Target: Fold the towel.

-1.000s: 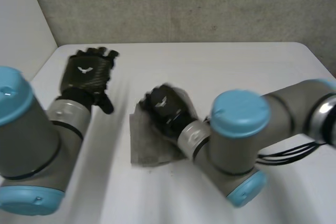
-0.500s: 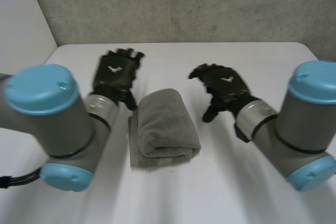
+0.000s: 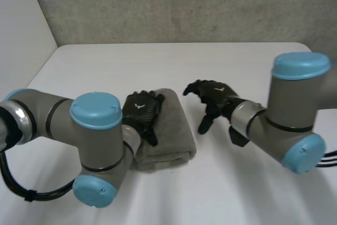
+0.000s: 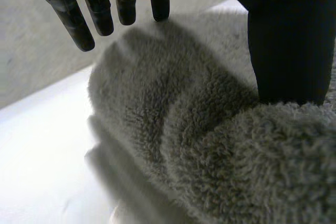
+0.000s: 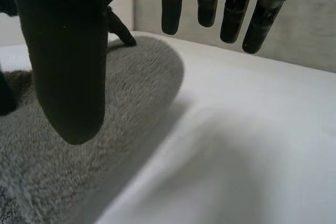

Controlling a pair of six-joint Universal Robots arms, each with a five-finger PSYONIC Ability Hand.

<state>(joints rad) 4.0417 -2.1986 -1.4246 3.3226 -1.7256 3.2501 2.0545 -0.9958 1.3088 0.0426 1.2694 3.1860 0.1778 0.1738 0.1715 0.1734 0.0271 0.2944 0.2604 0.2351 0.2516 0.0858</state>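
Note:
A grey towel [image 3: 175, 128] lies folded into a thick bundle at the middle of the white table [image 3: 237, 61]. My left hand [image 3: 141, 111] rests on the towel's left side. In the left wrist view its fingers [image 4: 94, 10] stretch straight above the towel [image 4: 184, 145] and its thumb touches the pile. My right hand [image 3: 213, 96] hovers just right of the towel with relaxed fingers and holds nothing. In the right wrist view the right hand [image 5: 68, 66] hangs open beside the towel's [image 5: 126, 87] rounded edge, apart from it.
A grey wall [image 3: 184, 3] stands behind the table's far edge. Bare table stretches beyond the towel and to the right of my right hand. Both arms' elbows sit low near the front edge on either side of the towel.
My right hand came off the towel and swung to its right, fingers opening. My left hand came down from behind and left of the towel and settled on its left side.

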